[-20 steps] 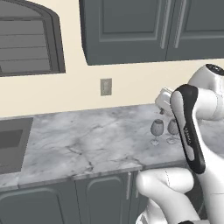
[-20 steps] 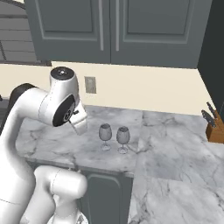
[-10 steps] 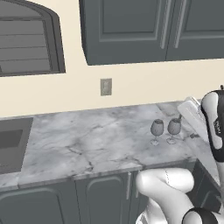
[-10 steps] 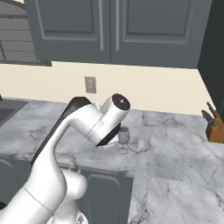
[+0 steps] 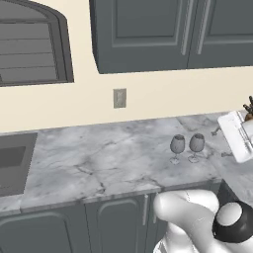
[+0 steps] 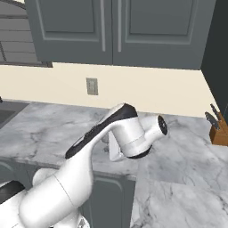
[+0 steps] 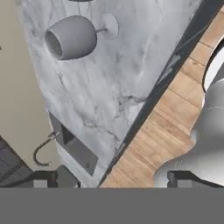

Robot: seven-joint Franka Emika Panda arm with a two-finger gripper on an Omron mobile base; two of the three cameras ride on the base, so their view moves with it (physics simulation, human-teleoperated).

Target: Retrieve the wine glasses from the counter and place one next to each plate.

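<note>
Two smoky-grey wine glasses point(image 5: 177, 147) point(image 5: 196, 146) stand upright side by side on the marble counter point(image 5: 108, 158), near its front edge. My hand's white body point(image 5: 236, 134) hovers just to their right, a little above the worktop and apart from them. In the hand view my gripper point(image 7: 113, 178) is open with nothing between its tips, and one wine glass point(image 7: 72, 37) lies ahead of it, well clear of the fingers. In the right base view my arm point(image 6: 120, 133) crosses in front of the glasses and hides them. The plates are out of view.
A built-in sink point(image 5: 11, 163) sits at the counter's left end, with its faucet point(image 7: 41, 151) seen from the hand. A knife block point(image 6: 218, 129) stands at the back right. Dark wall cabinets point(image 5: 163, 32) hang above, and wood floor point(image 7: 175, 131) lies beyond the counter edge.
My arm has swung rightward across the counter, carrying the hand from in front of the glasses to their right side. The glasses have not moved and the jaws stayed open.
</note>
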